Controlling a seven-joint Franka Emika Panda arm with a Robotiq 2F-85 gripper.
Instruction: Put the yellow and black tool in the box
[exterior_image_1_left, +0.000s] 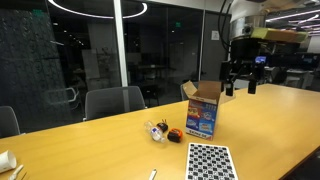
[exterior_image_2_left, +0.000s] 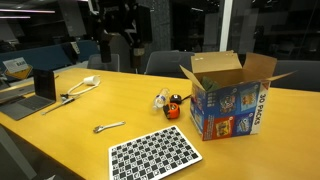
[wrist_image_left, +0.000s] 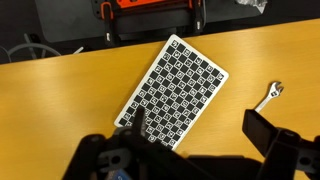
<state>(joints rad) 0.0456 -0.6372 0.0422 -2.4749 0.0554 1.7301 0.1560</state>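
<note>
The silver tool (wrist_image_left: 268, 97) is a slim pale wrench-shaped piece lying flat on the wooden table, beside the checkerboard sheet. It also shows in both exterior views (exterior_image_2_left: 108, 127) (exterior_image_1_left: 153, 174). The box (exterior_image_2_left: 230, 95) (exterior_image_1_left: 203, 110) stands upright with its top flaps open and a blue, red and white printed front. My gripper (wrist_image_left: 200, 125) (exterior_image_1_left: 240, 88) is open and empty. It hangs high above the table, well apart from the tool and from the box.
A black-and-white checkerboard sheet (wrist_image_left: 175, 85) (exterior_image_2_left: 155, 152) lies flat near the table's edge. A round orange-and-black item (exterior_image_2_left: 173, 107) and a clear plastic item (exterior_image_2_left: 162, 98) sit beside the box. A laptop (exterior_image_2_left: 40, 85) stands at one table end. Chairs (exterior_image_1_left: 115, 100) line the far side.
</note>
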